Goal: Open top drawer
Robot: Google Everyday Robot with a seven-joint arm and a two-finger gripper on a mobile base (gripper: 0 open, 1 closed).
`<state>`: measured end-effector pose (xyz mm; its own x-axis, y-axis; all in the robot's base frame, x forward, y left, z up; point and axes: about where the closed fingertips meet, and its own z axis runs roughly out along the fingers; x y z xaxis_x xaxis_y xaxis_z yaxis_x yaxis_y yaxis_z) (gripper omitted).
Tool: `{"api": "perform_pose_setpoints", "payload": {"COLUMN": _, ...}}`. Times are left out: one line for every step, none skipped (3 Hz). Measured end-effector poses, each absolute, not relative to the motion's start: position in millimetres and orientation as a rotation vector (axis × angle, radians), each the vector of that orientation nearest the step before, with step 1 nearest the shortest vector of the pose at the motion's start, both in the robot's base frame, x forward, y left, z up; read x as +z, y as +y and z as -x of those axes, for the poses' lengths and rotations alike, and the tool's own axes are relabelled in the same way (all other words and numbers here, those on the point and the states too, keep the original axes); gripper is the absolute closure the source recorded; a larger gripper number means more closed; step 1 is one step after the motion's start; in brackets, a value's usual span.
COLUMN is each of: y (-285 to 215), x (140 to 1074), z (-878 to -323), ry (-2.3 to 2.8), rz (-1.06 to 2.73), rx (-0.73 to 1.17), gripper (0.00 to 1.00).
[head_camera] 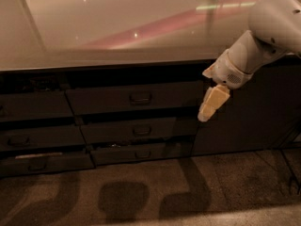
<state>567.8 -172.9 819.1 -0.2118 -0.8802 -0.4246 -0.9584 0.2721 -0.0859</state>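
Observation:
The top drawer [103, 100] is the widest dark grey front in the middle column under the counter, with a small loop handle [140, 98] at its centre. Its front looks pushed in. My gripper [204, 96] hangs on the white arm [263, 36] just right of the drawer's right end, at about handle height. Its cream fingers [212, 102] are spread apart, one pointing down-left and one short tip above. It holds nothing and is well to the right of the handle.
Two shallower drawers [136, 131] sit below the top one, with more drawers in the left column [33, 107]. A tall dark cabinet door [249, 112] is behind the gripper. The glossy countertop [117, 27] overhangs. Carpet floor [141, 192] lies in front, and thin cables [288, 145] run at right.

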Motion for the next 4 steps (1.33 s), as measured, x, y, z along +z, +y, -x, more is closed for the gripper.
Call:
{"api": "perform_pose_setpoints", "payload": {"y": -172.2, "x": 818.9, "z": -567.8, "ry": 2.158, "rz": 1.665, "rx": 0.278, "gripper": 0.00}}
{"api": "perform_pose_setpoints", "payload": {"y": -171.2, "x": 817.2, "z": -567.8, "ry": 2.136, "rz": 1.692, "rx": 0.300, "gripper": 0.00}}
{"api": "perform_pose_setpoints", "payload": {"y": -158.2, "x": 808.9, "z": -580.2, "ry": 2.037, "rz": 1.872, "rx": 0.362, "gripper": 0.00}}
{"api": "perform_pose_setpoints", "payload": {"y": -151.4, "x": 806.0, "z": -573.3, "ry": 1.931, "rz": 2.097, "rx": 0.444, "gripper": 0.00}}
